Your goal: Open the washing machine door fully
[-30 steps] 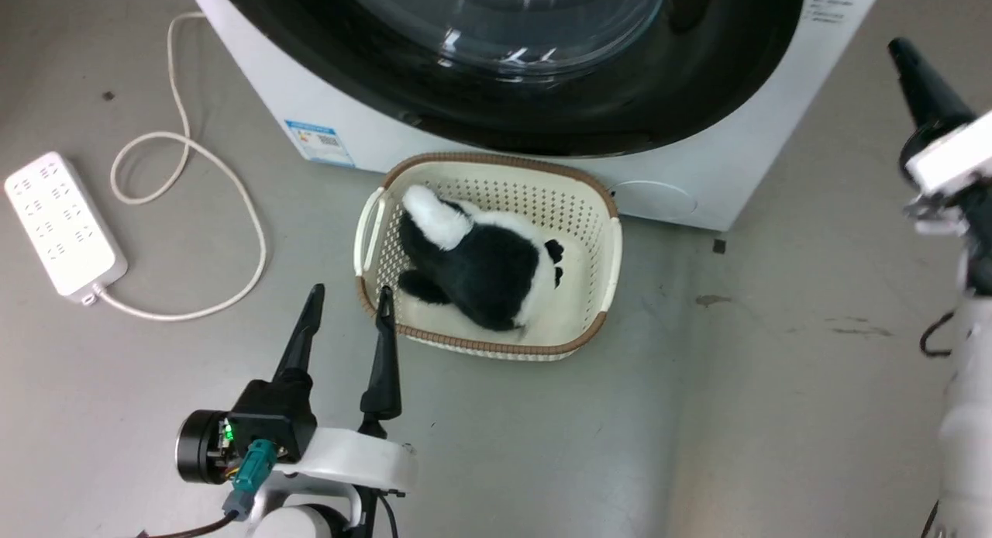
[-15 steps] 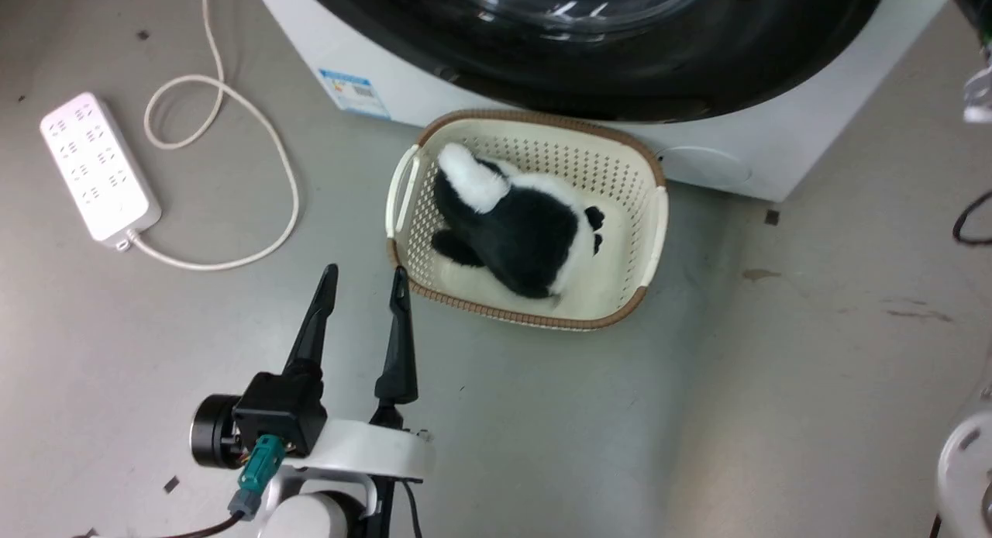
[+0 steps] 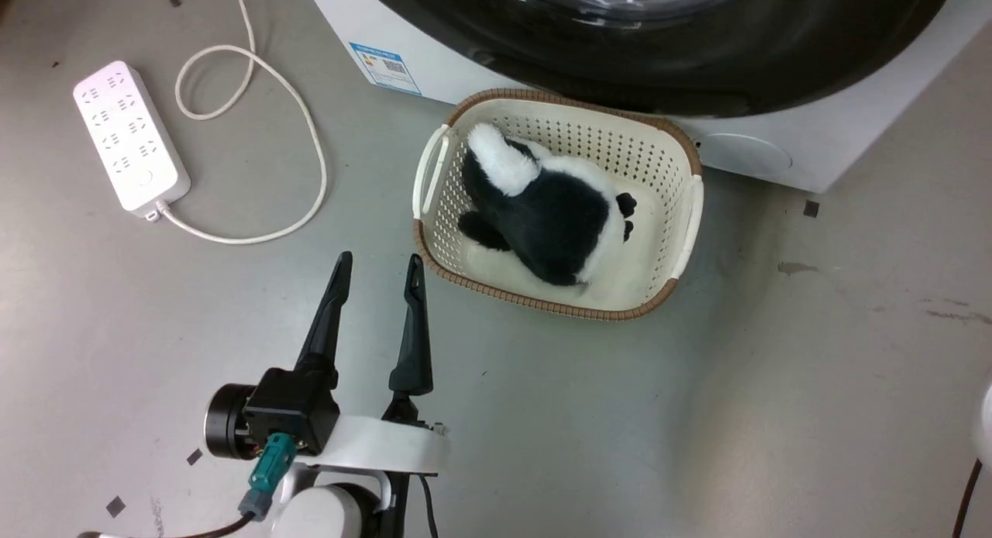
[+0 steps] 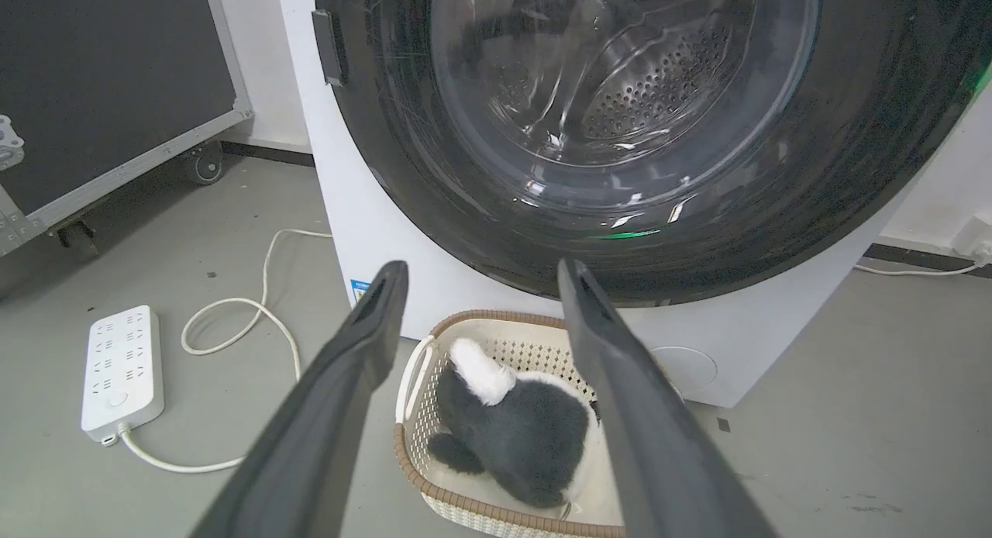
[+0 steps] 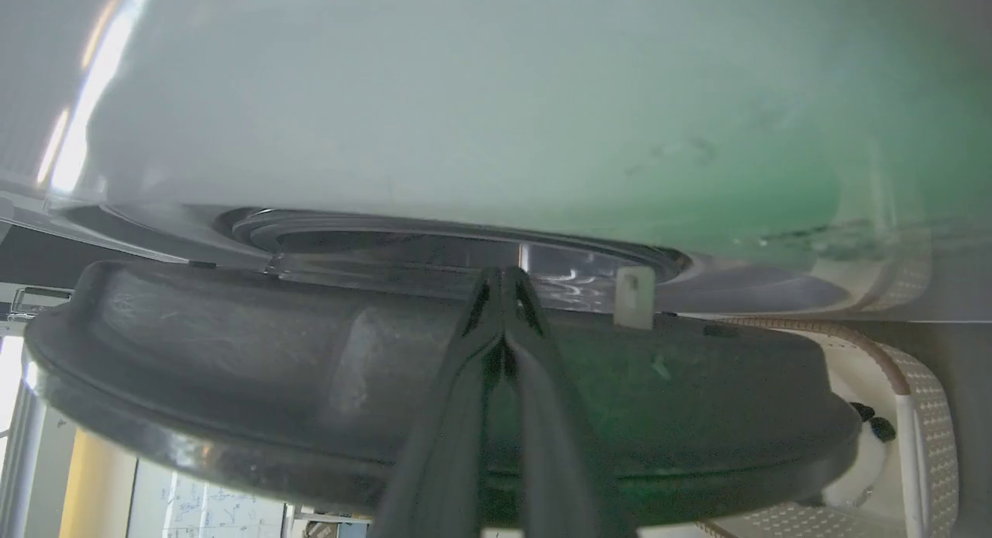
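Observation:
The white washing machine [image 3: 434, 73] fills the top of the head view, with its glossy black door [image 3: 697, 65] across the front. In the left wrist view the door [image 4: 403, 174] shows its bulging glass window [image 4: 620, 96] and the steel drum behind it. My left gripper [image 3: 380, 256] hangs open over the floor, well short of the machine and holding nothing. My right gripper [image 5: 504, 273] is shut, its tips at the narrow gap between the door's rim [image 5: 310, 367] and the machine's white front [image 5: 465, 96]. A pale latch tab [image 5: 634, 298] stands beside the tips.
A cream basket [image 3: 686, 205] holding a black-and-white plush toy [image 3: 550, 220] sits on the floor against the machine's front. A white power strip [image 3: 130, 139] and its looped cable [image 3: 310, 150] lie to the left. A black wheeled case [image 4: 101, 81] stands left of the machine.
The head camera has shifted, so the whole scene slid to the right. My right gripper, at the upper right a second ago, has passed out of that view. The left gripper stays open.

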Available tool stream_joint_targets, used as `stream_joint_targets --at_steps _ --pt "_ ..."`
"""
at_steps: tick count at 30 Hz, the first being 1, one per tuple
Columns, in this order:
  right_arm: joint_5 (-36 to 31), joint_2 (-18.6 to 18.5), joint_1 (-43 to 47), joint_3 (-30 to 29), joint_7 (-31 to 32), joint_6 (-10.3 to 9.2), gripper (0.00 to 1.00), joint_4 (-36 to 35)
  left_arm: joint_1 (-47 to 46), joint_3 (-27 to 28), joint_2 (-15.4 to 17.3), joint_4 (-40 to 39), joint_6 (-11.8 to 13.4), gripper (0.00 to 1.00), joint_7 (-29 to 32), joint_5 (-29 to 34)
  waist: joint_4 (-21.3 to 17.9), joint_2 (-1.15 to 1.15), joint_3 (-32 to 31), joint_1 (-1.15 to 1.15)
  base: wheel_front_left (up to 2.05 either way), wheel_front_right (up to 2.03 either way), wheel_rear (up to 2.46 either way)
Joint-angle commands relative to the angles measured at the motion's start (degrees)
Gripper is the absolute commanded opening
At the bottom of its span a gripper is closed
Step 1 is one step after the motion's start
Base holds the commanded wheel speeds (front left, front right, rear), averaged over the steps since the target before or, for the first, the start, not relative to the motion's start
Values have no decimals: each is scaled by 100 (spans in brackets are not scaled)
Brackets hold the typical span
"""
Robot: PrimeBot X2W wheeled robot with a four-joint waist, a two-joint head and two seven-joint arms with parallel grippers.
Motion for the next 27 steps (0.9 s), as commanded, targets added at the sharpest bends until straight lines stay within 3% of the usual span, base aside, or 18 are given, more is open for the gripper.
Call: stream_joint_targets --at_steps 1,6,14,20,27 --pt "44 62 -99 -74 170 -1 0 120 -75 -25 6 3 33 100 -71 -41 7 0 -38 0 0 0 0" --pt "131 154 160 -350 570 -2 0 132 -4 -23 6 48 38 100 -131 -62 -17 0 -270 0 0 0 0" --pt "567 323 1239 -267 1173 -2 0 -165 258 69 6 212 -63 100 -172 -20 -112 0 -921 0 0 0 0" --pt "1632 328 2031 659 1261 -2 0 24 477 121 6 326 -166 100 -172 28 -165 0 -1315 0 0 0 0" --pt "3153 329 3084 2240 1060 -2 0 -193 716 76 6 428 -332 100 -172 102 -173 0 -1581 0 0 0 0"
